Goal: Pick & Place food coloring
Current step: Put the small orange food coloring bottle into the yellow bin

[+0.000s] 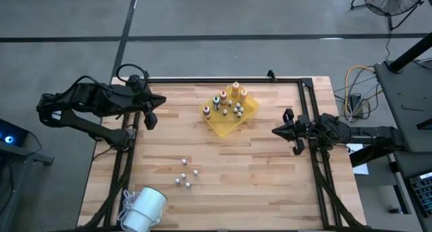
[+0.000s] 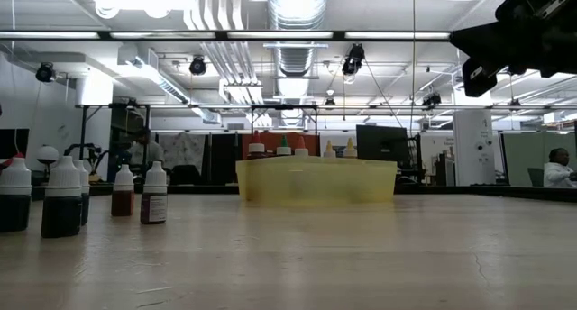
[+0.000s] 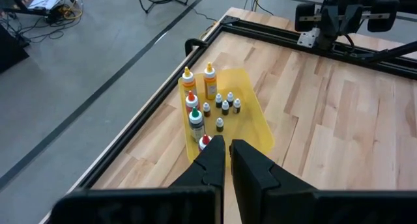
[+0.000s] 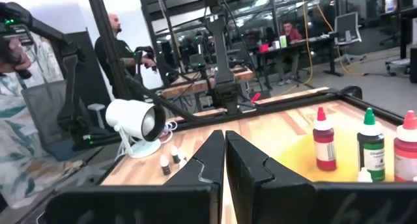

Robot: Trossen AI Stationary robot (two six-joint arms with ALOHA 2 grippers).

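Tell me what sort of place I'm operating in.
Probably an open robotics lab or workshop: bare ceiling ducts overhead, people at desks behind the wooden table, a floor fan and loose cables nearby.

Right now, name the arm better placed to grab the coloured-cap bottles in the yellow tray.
Probably left: the left gripper points straight at the food coloring bottles, while the right gripper aims beside them.
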